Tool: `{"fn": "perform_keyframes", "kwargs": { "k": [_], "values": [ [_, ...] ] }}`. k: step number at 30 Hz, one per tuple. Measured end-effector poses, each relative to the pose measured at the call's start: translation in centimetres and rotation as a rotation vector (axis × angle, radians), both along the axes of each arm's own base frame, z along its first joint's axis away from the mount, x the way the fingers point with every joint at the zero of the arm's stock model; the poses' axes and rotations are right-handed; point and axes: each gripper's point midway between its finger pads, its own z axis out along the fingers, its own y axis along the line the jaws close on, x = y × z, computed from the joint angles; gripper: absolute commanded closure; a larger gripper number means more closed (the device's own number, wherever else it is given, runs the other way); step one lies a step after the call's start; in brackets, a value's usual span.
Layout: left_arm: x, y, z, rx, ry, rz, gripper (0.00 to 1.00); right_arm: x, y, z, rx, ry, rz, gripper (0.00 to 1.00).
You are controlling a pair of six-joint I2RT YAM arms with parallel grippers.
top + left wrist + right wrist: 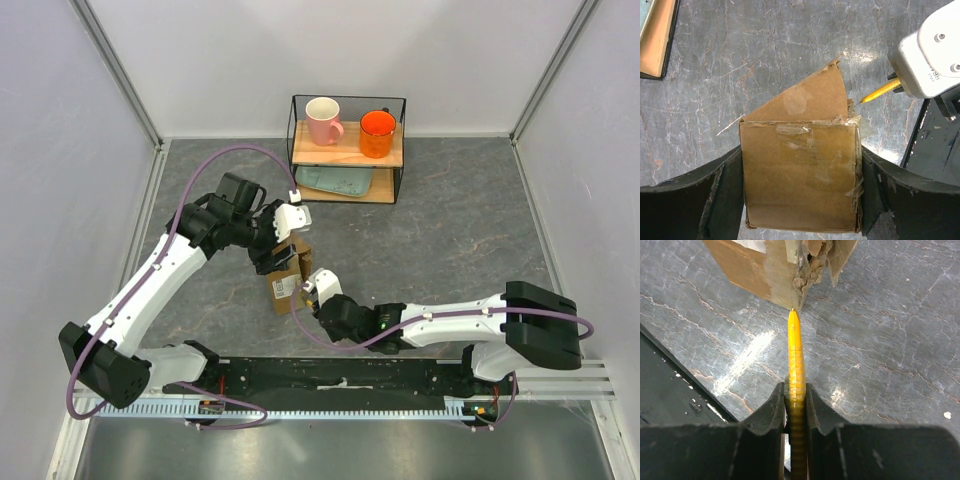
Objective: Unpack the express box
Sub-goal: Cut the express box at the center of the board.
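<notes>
Box (287, 272) lies centre-left in our top view on the table (450, 230). Its long axis runs roughly top to bottom of the frame, slightly tilted. A white label (284, 288) sits near its lower end, with print too small for us to read. Our left gripper (801, 160) clamps the box's sides. Our right gripper (796, 390) pinches the knife (795, 345), whose tip is at the box's torn corner.

You had bare counter (470, 230) to the right of the express box (287, 283) and behind it, as far as the wire shelf (348, 152) against the back wall (350, 60). The box itself was closed in. Your left pincer (277, 258) clamped both its sides, and the right pincer (796, 387) held the yellow knife (795, 345) at its near corner. The left arm (150, 285) barred the left side, and the right arm (450, 322) lay across the near right.
</notes>
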Motion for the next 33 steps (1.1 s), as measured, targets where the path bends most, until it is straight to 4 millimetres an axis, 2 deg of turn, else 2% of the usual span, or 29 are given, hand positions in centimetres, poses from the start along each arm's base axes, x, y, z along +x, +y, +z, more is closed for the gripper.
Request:
{"fn": "perform_keyframes", "kwargs": {
  "k": [20,33],
  "values": [
    [0.0,0.0,0.0,-0.003,-0.001,-0.001,0.42,0.5,-0.7,0.5,-0.016,-0.014,-0.008,1.00],
    [0.0,0.0,0.0,-0.003,-0.001,-0.002,0.43,0.4,0.0,-0.8,-0.032,0.002,0.002,1.00]
  ]
}}
